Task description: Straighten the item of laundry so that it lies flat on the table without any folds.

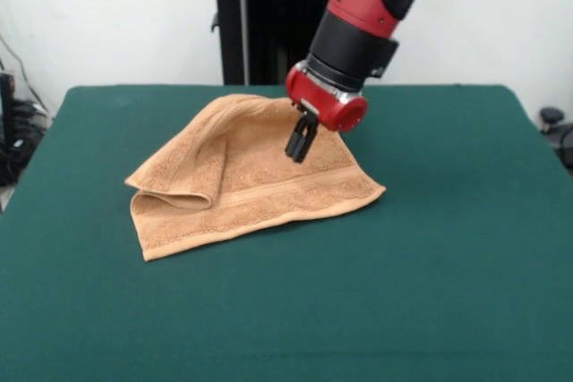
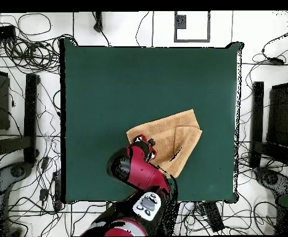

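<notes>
The orange-tan towel [image 1: 242,176] lies on the green table [image 1: 448,266], left of centre. Its left part is folded over onto itself, with a rounded fold near the left corner. A flat woven band runs along its near edge. My gripper [image 1: 300,142] hangs just above the towel's far right part, tilted, with its black fingers close together and nothing between them. In the overhead view the towel [image 2: 174,139] lies near the table's bottom edge, and the gripper [image 2: 147,143] is over the towel's left corner. The arm hides part of the towel there. No label shows.
The robot's black pedestal [image 1: 260,24] stands behind the table's far edge. Cables and equipment lie on the floor around the table [image 2: 121,86] in the overhead view. Wide green cloth stretches to the right of and in front of the towel.
</notes>
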You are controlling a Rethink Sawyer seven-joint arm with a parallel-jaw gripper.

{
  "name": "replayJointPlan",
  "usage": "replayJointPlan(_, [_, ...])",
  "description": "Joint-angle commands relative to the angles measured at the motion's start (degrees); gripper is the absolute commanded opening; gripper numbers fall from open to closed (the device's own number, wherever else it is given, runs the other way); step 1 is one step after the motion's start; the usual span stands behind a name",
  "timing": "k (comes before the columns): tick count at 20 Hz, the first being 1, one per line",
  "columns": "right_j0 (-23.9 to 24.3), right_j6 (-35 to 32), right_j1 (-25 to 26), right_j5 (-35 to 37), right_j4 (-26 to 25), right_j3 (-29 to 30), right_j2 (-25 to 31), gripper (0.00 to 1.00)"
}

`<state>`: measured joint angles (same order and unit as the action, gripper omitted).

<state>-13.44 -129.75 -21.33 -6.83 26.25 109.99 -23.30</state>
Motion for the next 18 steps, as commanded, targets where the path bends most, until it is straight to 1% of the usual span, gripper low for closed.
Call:
replayJointPlan(1, [-5.2, -0.5, 3.5, 3.3, -3.3, -2.6, -5.4, 0.00])
replayJointPlan(12, [-4.6, -2.3, 2.6, 5.6, -6.0, -3.7, -6.0, 0.00])
replayJointPlan(16, [-3.5, -3.1, 2.6, 4.1, -6.9, -3.3, -4.8, 0.00])
replayJointPlan(18, [-2.4, -3.6, 2.0, 2.1, -7.9, -2.9, -3.6, 0.00])
